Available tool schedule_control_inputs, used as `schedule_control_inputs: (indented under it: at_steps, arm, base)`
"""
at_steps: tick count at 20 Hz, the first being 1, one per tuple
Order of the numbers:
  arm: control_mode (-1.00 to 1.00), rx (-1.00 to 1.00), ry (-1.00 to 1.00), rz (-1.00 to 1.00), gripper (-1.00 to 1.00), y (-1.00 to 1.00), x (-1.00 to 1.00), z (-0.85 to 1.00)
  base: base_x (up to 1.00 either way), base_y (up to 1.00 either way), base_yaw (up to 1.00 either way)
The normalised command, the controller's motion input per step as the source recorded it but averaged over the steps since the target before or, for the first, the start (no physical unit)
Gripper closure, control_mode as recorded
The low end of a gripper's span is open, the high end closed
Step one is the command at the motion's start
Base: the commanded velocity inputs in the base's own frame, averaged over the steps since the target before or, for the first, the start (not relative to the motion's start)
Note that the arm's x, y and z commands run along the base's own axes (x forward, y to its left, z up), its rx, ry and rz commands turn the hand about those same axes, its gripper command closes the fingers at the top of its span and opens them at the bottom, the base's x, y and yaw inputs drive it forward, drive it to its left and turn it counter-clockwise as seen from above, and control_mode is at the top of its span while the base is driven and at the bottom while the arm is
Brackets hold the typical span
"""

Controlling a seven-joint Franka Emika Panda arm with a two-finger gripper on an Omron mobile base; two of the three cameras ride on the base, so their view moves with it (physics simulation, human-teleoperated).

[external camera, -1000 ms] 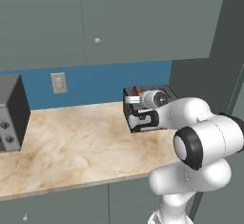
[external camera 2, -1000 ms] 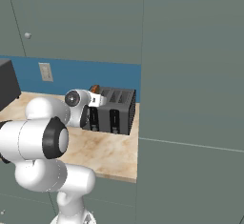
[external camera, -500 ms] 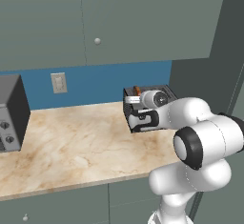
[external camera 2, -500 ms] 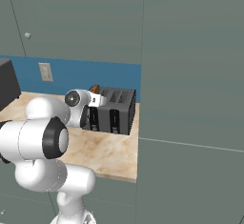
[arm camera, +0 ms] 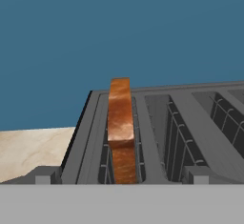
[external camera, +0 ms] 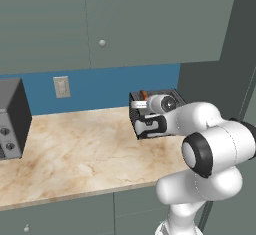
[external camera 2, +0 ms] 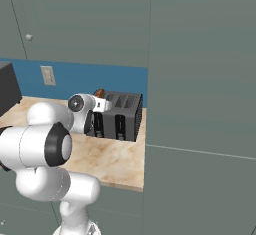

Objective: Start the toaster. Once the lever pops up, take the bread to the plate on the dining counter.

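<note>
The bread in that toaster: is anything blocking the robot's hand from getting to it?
Nothing visible does. In the hand view the bread stands on edge in the leftmost slot of the toaster, its top sticking up above the slot, with open air over it. The slot walls hug its lower part.

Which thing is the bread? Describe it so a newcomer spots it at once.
Find the marbled counter under the blue wall, then the dark toaster at its right end, by the tall grey panel. The bread stands upright in the toaster's leftmost slot as the hand view shows it, top poking out: the only orange-brown thing among grey slots.
</note>
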Motion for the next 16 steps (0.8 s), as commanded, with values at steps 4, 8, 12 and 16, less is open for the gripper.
schedule_control_inputs:
  at_steps: [4, 8, 12, 16]
  arm:
    - [-1.0, 0.0, 0.0, 0.0, -1.0, 0.0, 0.11, 0.0]
    - [-1.0, 0.0, 0.0, 0.0, -1.0, 0.0, 0.14, 0.0]
    - [-1.0, 0.0, 0.0, 0.0, -1.0, 0.0, 0.1, 0.0]
    - [-1.0, 0.0, 0.0, 0.0, -1.0, 0.0, 0.12, 0.0]
  base:
    - [0.0, 0.0, 0.0]
    - [0.0, 0.0, 0.0]
    - [0.0, 0.0, 0.0]
    - [0.0, 0.0, 0.0]
